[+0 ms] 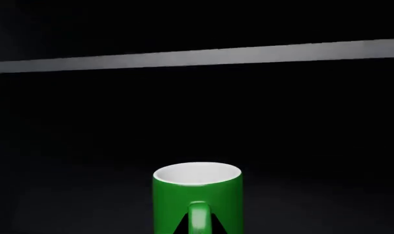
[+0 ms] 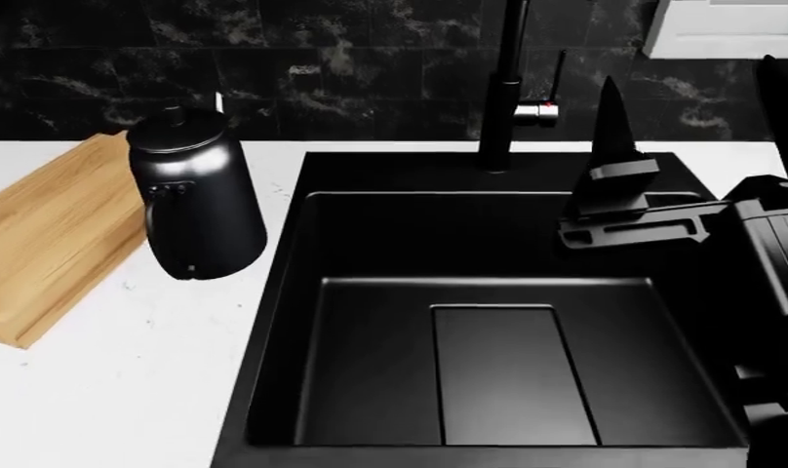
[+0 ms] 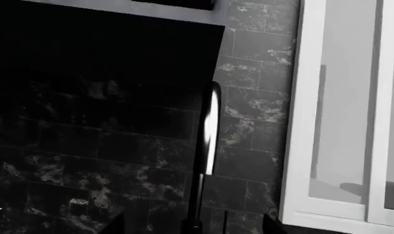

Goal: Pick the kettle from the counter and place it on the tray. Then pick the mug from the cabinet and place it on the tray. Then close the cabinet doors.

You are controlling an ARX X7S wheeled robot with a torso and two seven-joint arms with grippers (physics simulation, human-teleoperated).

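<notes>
Can't tell left fingers' state; green mug point(image 1: 197, 197) dead ahead, handle facing them, easy to knock over. Right fingers point(image 2: 690, 136) spread, empty.

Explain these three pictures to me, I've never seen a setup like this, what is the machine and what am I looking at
It's a simulated two-armed robot. One picture comes from its head camera, looking down on a white counter with a black sink and faucet. A black kettle stands beside a wooden tray. The dark shape at the right is its right arm's gripper, holding nothing. The other two come from wrist cameras: the left sees a green mug in a dark space, the right sees dark wall tiles and a white-framed window.
</notes>
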